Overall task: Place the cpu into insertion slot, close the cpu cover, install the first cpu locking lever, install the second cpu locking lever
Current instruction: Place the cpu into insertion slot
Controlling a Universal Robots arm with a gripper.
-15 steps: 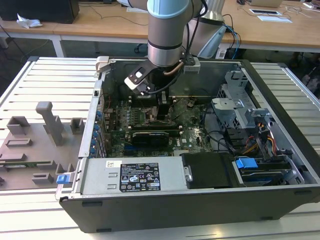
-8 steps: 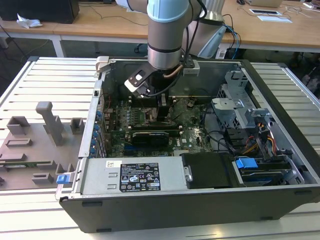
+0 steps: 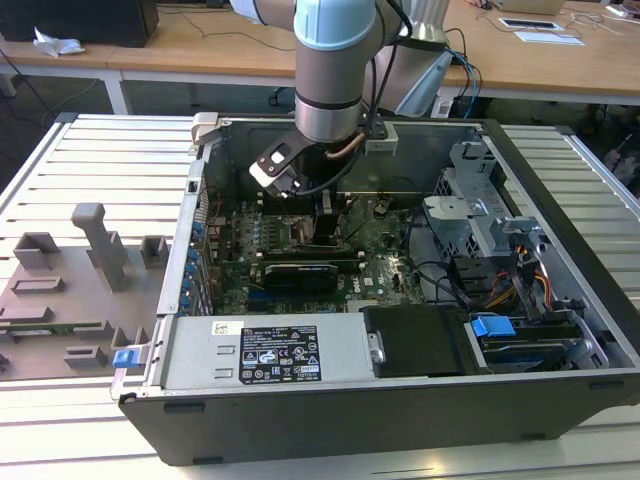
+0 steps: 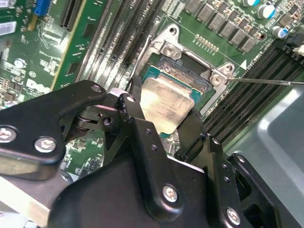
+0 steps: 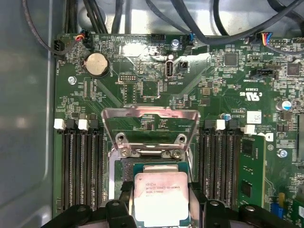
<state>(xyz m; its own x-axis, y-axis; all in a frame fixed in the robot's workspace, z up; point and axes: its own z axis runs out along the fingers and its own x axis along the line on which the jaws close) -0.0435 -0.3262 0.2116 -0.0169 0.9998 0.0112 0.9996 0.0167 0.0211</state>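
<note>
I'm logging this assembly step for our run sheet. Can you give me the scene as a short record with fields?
gripper: shut on the cpu at two opposite edges
cpu: silver top up, at the insertion slot; cannot tell if seated
cpu cover: open, tilted up from its hinge
memory slots: flank the insertion slot on both sides
setting: green board inside an open computer case

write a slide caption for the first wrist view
The gripper grips the cpu at the insertion slot, the cpu cover standing open
</note>
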